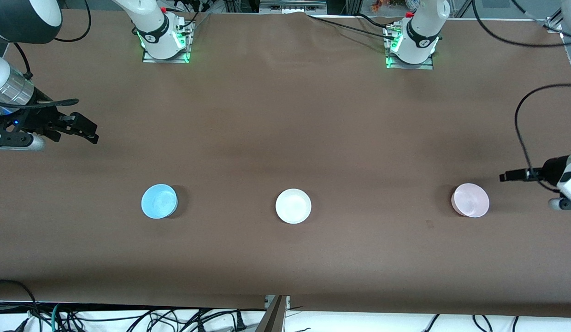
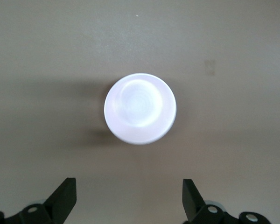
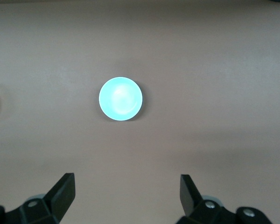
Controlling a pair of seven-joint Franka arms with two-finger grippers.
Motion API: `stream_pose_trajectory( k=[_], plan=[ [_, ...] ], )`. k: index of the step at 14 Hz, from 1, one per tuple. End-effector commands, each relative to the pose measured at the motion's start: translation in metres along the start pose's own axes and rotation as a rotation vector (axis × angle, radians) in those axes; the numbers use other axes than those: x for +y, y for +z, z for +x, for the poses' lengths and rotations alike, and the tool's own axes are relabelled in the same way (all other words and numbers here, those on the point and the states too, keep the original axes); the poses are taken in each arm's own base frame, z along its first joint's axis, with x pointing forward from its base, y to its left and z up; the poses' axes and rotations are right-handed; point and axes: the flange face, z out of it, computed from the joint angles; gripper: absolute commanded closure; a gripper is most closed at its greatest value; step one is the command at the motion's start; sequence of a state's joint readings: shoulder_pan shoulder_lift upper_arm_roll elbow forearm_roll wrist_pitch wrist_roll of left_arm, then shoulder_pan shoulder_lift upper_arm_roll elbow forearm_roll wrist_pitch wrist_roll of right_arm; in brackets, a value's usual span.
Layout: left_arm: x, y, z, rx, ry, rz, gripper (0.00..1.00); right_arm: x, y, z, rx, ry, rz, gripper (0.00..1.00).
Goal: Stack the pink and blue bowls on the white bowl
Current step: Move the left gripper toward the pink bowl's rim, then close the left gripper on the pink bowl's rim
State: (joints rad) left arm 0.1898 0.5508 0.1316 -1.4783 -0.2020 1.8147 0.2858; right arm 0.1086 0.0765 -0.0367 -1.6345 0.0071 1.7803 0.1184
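Three bowls stand in a row on the brown table. The light blue bowl (image 1: 159, 201) is toward the right arm's end, the white bowl (image 1: 293, 206) in the middle, the pale pink bowl (image 1: 470, 200) toward the left arm's end. My right gripper (image 1: 85, 130) is open and empty, up over the table's end, apart from the blue bowl (image 3: 120, 98); it also shows in the right wrist view (image 3: 126, 193). My left gripper (image 1: 510, 176) is open and empty over the other end, beside the pink bowl (image 2: 140, 108); it also shows in the left wrist view (image 2: 129, 196).
The two arm bases (image 1: 165, 39) (image 1: 412, 46) stand at the table's edge farthest from the front camera. A black cable (image 1: 520, 124) hangs over the left arm's end. More cables lie under the table's nearest edge (image 1: 128, 318).
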Motion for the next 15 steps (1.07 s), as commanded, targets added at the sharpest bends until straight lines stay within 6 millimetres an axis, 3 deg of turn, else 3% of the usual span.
stream_pose_trajectory(
  k=[1,3,5,7,9,12,15],
  plan=[
    [-0.022,0.039,0.020,0.044,0.028,-0.021,0.00,-0.002,0.015,0.006,-0.029,-0.001,0.007,0.01],
    [-0.040,0.071,0.027,0.083,0.042,-0.043,0.00,-0.004,0.029,0.009,-0.056,-0.006,0.003,0.01],
    [-0.050,0.096,0.027,0.117,0.046,-0.069,0.00,-0.009,0.030,0.008,-0.058,-0.017,0.002,0.00],
    [-0.054,0.110,0.026,0.119,0.028,-0.078,0.00,-0.009,0.029,0.007,-0.064,-0.023,0.002,0.01],
    [-0.055,0.118,0.027,0.122,0.019,-0.086,0.06,-0.010,0.025,0.005,-0.068,-0.026,0.000,0.01],
    [-0.055,0.131,0.026,0.119,0.000,-0.107,0.28,-0.011,0.019,0.004,-0.058,-0.022,0.002,0.01],
    [-0.054,0.133,0.026,0.118,-0.001,-0.108,0.76,-0.010,0.010,0.013,0.013,-0.013,0.014,0.01]
  ],
)
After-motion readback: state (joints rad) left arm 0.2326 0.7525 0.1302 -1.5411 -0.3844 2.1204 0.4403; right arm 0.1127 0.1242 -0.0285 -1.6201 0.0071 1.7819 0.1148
